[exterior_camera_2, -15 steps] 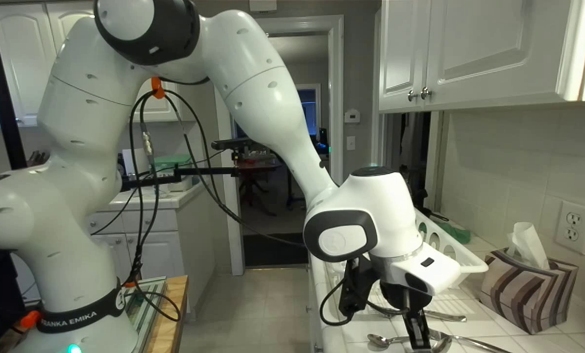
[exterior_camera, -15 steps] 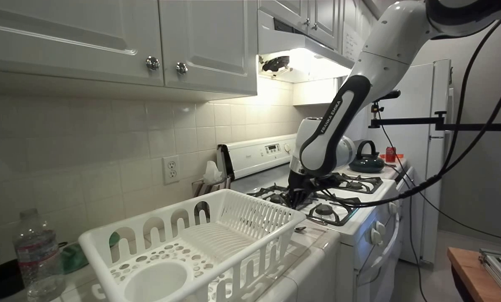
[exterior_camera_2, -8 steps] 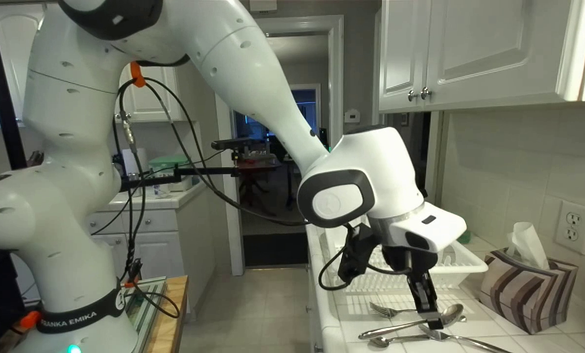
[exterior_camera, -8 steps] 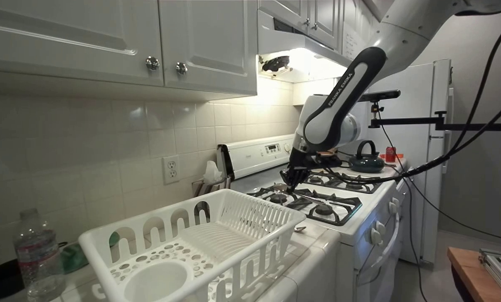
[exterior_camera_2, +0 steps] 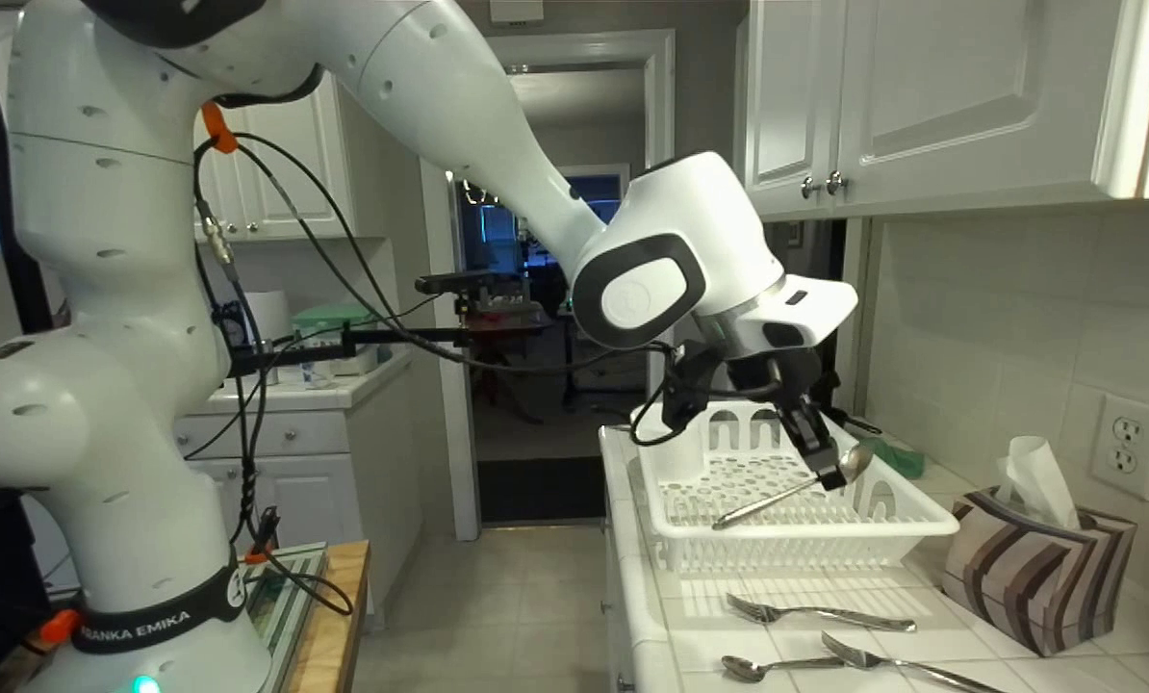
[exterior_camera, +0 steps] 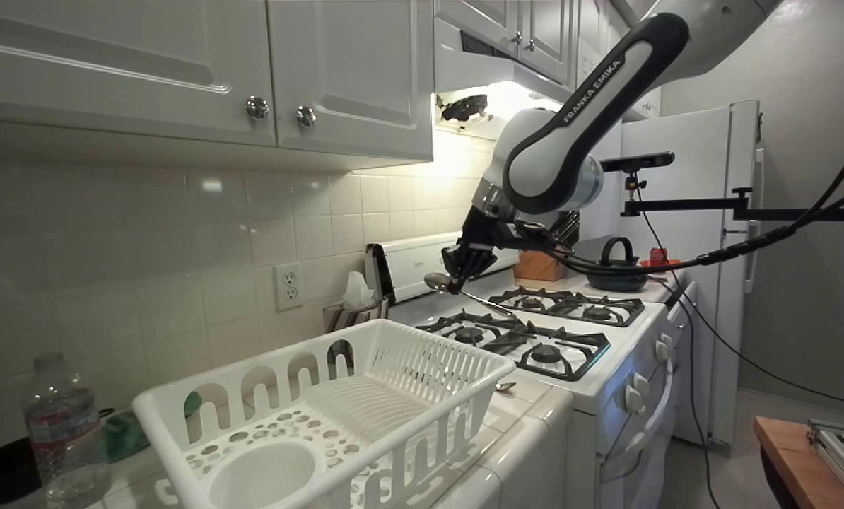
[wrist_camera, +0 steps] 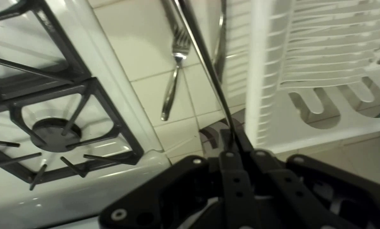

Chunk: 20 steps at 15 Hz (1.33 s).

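The jaws of the black gripper are pinched together on a long-handled metal spoon. The thin handle is the only item noted between them, and the grip falls close to the bowl. The spoon is held in the air and tilted: in both exterior views the bowl end stands higher than the free end of the handle. No contact with any surface is apparent.

Position of the spoon: above the tiled countertop, near the end of the white plastic dish rack. The wrist view shows the handle crossing the strip of counter between the rack and the gas range. Whether any part overhangs the rack's rim cannot be settled.

On the counter lie a fork near the rack, a second fork and a smaller spoon. A striped tissue box stands nearby.

The step in hand is judged to be the carrying of a spoon already off the counter. On that reading, the next move calls for a firm pinch, since a long handle gripped toward one end may swivel, and for the free end to pass clear of the rack's wall.
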{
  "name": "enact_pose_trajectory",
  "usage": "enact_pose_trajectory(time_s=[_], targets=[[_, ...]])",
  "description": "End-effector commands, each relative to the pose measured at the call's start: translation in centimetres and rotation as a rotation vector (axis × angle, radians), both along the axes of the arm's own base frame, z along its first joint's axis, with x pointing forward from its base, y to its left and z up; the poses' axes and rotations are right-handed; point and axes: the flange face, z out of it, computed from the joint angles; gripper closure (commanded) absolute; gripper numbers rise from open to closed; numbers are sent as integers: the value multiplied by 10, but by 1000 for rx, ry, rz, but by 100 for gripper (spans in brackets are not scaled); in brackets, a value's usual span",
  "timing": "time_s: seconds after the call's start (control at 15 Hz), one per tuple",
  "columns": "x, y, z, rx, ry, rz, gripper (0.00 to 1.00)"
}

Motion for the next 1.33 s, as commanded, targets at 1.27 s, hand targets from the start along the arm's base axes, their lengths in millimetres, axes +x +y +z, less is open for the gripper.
enact_pose_trajectory(time_s=[1.27], targets=[[16,187,37,77,-136,289,96]])
